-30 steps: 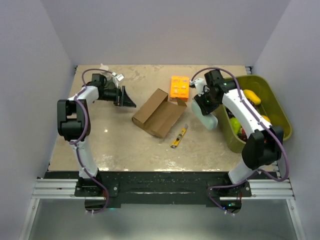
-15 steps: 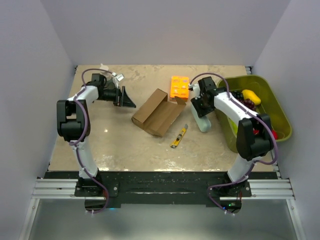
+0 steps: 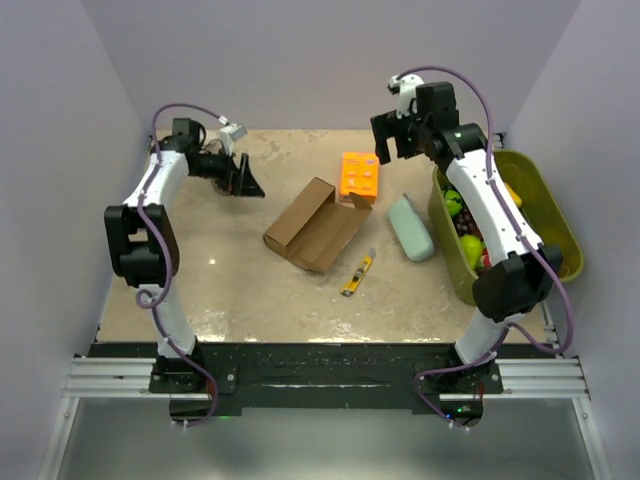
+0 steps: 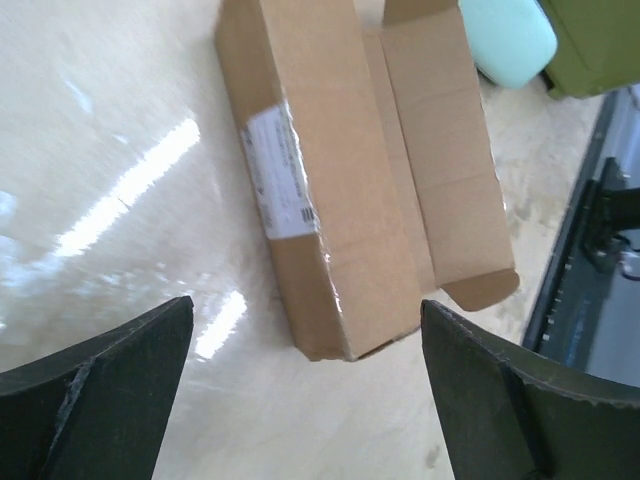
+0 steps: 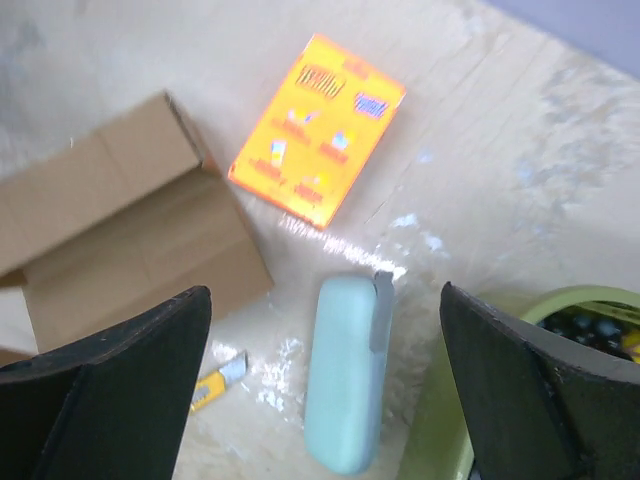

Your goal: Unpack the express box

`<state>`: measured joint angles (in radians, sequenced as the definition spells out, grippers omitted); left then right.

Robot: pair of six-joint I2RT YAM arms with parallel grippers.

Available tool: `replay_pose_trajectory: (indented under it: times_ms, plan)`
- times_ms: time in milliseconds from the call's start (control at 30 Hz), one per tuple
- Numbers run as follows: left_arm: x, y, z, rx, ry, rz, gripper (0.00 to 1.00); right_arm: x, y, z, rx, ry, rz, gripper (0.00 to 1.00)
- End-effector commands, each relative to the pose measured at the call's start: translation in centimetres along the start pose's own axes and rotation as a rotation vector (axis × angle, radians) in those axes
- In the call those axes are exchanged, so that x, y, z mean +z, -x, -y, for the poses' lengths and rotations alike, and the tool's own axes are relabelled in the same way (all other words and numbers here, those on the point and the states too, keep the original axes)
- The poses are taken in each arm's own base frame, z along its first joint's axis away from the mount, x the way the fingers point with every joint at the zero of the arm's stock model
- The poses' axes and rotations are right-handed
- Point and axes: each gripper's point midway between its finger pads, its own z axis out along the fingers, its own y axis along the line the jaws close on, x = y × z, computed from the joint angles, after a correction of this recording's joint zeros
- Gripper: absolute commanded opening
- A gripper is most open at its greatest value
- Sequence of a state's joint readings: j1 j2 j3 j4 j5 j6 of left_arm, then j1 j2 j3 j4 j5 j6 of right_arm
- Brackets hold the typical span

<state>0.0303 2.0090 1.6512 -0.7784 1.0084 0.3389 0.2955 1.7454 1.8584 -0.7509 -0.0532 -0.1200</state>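
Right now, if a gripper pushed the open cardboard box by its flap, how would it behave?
The express box is thin cardboard, so probably light and apt to slide on the glossy table. Its open flap would likely fold rather than carry the push.

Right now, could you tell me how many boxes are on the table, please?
2: the express box open mid-table, the orange box just beyond it. The green bin may hide more.

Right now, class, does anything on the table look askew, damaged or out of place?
The express box lies diagonally, flaps open, with no visible tear. A yellow utility knife lies loose near it. Nothing looks spilled.
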Motion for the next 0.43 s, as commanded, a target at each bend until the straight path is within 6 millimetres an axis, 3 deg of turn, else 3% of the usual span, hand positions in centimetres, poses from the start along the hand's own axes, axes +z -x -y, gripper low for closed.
replay_pose_trajectory:
  times_ms: [0,167,300,400]
  plan:
    - [-4.4,5.9,1.9,0.223,0.153,0.046,1.00,-1.1,2.7,2.1,0.134,-0.136,0.079,0.99]
    - [-6.1,8.0,2.0,0.243,0.244,0.076,1.00,-0.7,2.7,2.3,0.137,-0.151,0.092,0.99]
    - [-6.6,8.3,2.5,0.235,0.271,0.092,1.00,-0.9,2.5,1.3,0.126,-0.090,0.092,0.98]
    - [-7.4,9.2,2.1,0.214,0.340,0.119,1.00,-2.1,4.0,0.9,0.121,-0.064,0.140,0.99]
